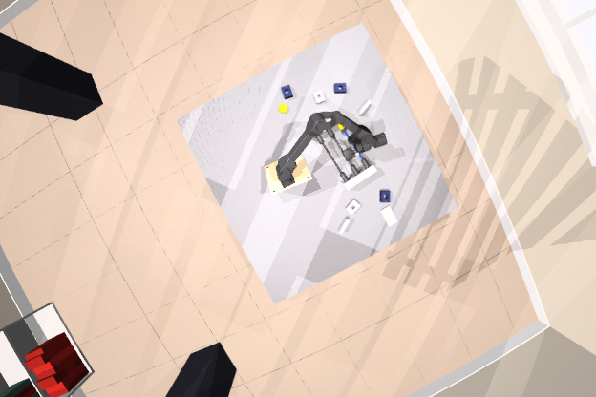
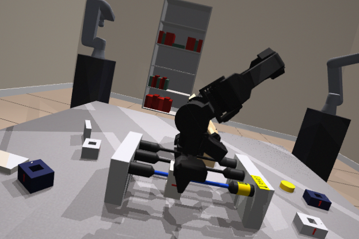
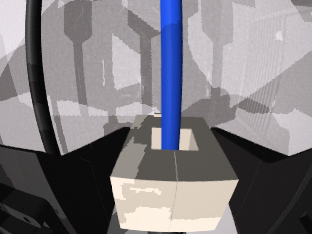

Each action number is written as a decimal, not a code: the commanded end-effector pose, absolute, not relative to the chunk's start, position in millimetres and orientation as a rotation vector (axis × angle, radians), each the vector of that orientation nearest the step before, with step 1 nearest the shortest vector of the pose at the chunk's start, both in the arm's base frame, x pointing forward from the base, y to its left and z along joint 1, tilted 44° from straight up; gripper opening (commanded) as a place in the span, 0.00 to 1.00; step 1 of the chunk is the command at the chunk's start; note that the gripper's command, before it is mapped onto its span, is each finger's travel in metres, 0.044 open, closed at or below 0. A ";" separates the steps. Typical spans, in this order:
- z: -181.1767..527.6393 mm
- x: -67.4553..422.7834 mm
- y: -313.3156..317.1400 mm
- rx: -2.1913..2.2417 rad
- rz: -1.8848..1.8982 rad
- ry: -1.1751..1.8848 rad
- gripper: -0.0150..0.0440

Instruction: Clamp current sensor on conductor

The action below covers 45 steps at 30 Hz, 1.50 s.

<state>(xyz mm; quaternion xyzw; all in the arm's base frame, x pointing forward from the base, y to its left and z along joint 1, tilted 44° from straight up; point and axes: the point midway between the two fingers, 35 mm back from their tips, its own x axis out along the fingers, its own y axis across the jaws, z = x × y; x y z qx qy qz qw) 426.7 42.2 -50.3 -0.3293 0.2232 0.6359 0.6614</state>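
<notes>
Fingers (image 2: 185, 181) of the gripper (image 2: 190, 172) pinch the cream split-core sensor (image 3: 175, 191) from both sides, pressed inward on its two halves rather than spread; that grip suits the squeeze the task calls for, since force across the seam is what would drive the halves together. In the wrist view the sensor sits at six o'clock, and the blue conductor (image 3: 171, 55) runs up from its square window toward twelve o'clock, so the sensor is already round the wire and not standing loose on the surface (image 2: 72, 207). The seam down its near face looks closed, though whether the latch has caught cannot be told. From the exterior view the blue conductor is the nearest of three held between two white end blocks (image 2: 121, 166); its yellow sleeve (image 2: 244, 188) and the yellow label (image 2: 260, 182) lie at three o'clock of the sensor, which is probably the LOAD end; a small red mark (image 2: 174, 185) shows on the sensor's side, too small to read its direction. Spare dark blue (image 2: 35, 174) and white (image 2: 310, 224) blocks lie well apart. Judged so, the squeeze is under way and the release is not yet done.
</notes>
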 end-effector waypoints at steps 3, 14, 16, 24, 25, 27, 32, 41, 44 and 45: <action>-48.3 426.4 40.7 -0.749 1.439 0.504 0.25; -49.5 426.4 42.0 -0.743 1.438 0.506 0.25; -49.5 426.0 41.7 -0.742 1.438 0.507 0.25; -49.4 425.8 41.6 -0.742 1.438 0.507 0.25; -49.4 425.8 41.6 -0.742 1.438 0.507 0.25; -50.0 425.9 42.2 -0.742 1.438 0.507 0.25; -50.3 426.6 42.2 -0.746 1.437 0.503 0.30; -50.3 426.6 42.2 -0.746 1.437 0.503 0.70; -50.3 426.6 42.2 -0.746 1.437 0.503 0.70; -50.3 426.6 42.2 -0.746 1.437 0.503 0.70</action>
